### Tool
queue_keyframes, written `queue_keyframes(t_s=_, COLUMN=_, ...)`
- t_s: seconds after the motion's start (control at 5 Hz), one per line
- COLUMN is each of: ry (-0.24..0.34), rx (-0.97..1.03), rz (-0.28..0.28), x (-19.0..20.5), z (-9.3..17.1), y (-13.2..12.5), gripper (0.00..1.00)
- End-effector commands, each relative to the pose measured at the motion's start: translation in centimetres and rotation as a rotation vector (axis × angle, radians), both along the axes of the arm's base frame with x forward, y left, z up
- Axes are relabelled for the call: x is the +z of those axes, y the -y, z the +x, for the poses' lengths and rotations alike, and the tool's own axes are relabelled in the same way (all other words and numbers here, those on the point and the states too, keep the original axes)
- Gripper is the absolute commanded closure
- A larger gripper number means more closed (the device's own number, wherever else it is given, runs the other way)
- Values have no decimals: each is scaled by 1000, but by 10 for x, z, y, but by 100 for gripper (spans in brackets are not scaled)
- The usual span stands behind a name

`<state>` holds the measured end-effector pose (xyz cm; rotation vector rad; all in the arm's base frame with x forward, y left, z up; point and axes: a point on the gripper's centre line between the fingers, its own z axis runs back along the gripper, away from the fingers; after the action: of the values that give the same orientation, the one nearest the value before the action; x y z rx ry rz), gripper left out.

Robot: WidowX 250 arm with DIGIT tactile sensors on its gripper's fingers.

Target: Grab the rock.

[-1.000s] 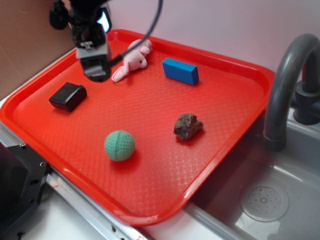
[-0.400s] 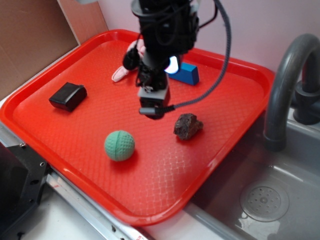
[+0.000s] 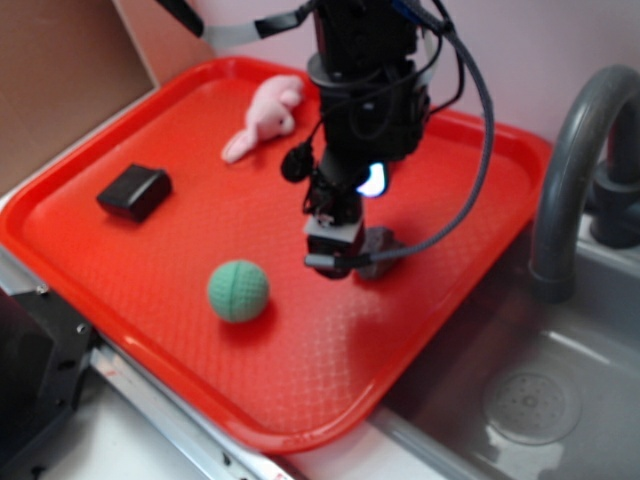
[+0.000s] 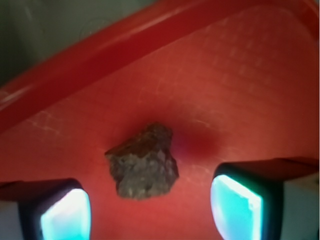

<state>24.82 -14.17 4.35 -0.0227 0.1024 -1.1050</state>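
Rock: a small, lumpy brown-grey stone (image 4: 143,162) lying on the red tray (image 3: 150,270), in its right half towards the sink-side rim; in the exterior view only a dark edge of it (image 3: 383,243) shows from behind the arm.
End effector: (image 4: 150,205) above the rock, jaws spread wide, holding nothing. In the wrist view the two fingers (image 4: 235,200) with glowing teal faces stand one on each side of the rock, each clear of it, with bare tray between. In the exterior view it (image 3: 333,258) hangs low over the tray, just left of the rock.
Green ball: (image 3: 238,290) on the tray, left of and nearer the front than the rock, apart from it.
Black block: (image 3: 134,192) near the tray's left rim, well apart from the rock.
Pink plush toy: (image 3: 265,117) near the tray's back rim.
Sink: grey basin (image 3: 530,400) beside the tray's right rim, with a curved grey tap (image 3: 575,150) behind.
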Motion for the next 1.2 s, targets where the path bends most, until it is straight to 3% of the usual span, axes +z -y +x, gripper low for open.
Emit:
queue_keyframes(t_s=0.0, ry=-30, rx=-48, rz=-29, x=-16, z=-11, y=12, gripper=0)
queue_keyframes(t_s=0.2, ry=-51, rx=-73, rz=-35, x=-22, z=-14, y=19, gripper=0)
queue_keyframes(t_s=0.4, ry=-70, rx=-56, rz=4, x=-26, z=-15, y=20, gripper=100)
queue_keyframes(t_s=0.8, ry=-96, rx=-34, rz=8, x=-26, z=-17, y=21, gripper=100)
queue_keyframes(t_s=1.0, ry=-103, rx=178, rz=-55, x=11, z=-16, y=1, gripper=100)
